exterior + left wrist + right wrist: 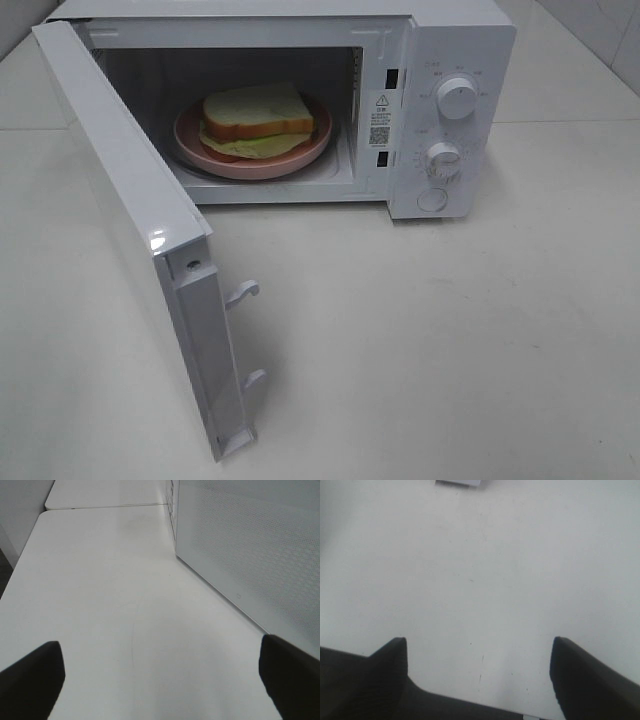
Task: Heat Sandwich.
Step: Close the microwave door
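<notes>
The sandwich (257,118), white bread with tan crust and pale green filling, lies on a round pink plate (205,155) inside the white microwave (465,50). The microwave door (130,215) stands wide open toward the front left. Neither arm shows in the exterior high view. My left gripper (160,677) is open and empty over the white table, beside the outer face of the open door (250,545). My right gripper (479,667) is open and empty over the bare table.
The microwave's two round dials (457,98) and a round button are on its right panel. Two latch hooks (243,292) stick out from the door's edge. The white table (450,340) extends in front of the microwave.
</notes>
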